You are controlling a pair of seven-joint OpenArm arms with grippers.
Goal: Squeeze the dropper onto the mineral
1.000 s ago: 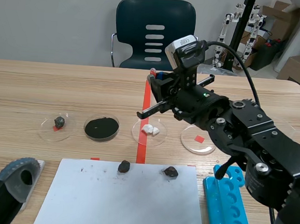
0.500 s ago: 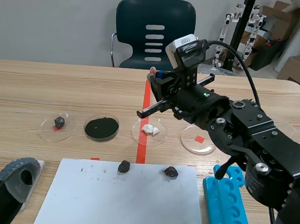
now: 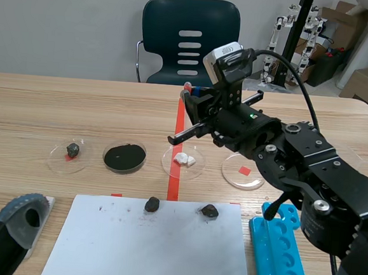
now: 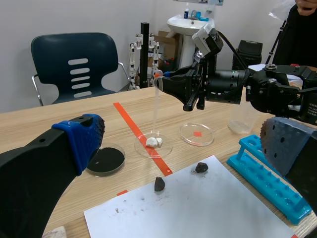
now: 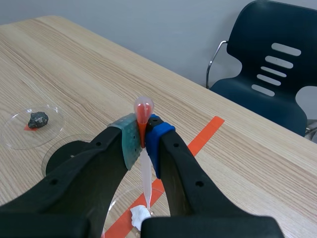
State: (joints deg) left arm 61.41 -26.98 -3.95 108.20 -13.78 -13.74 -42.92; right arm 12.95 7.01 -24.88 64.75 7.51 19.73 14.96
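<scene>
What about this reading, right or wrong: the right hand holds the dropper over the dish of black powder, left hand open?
Wrong: the right wrist view shows the dropper in the right hand over the dish of white lumps instead. The left hand is open.

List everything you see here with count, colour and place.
petri dishes: four, clear, row across the table
dark rock: one, dark grey, leftmost dish
black material: one patch, black, second dish
white mineral: few lumps, white, third dish
paper sheet: one, white, near table edge
loose rocks: two, dark, on the sheet's far edge
test-tube rack: one, blue, right of the sheet
chair: one, dark blue, behind the table
dropper: one, clear with red bulb, above the white mineral
left gripper: one, black, open, near left
right gripper: one, black, shut on the dropper
</scene>
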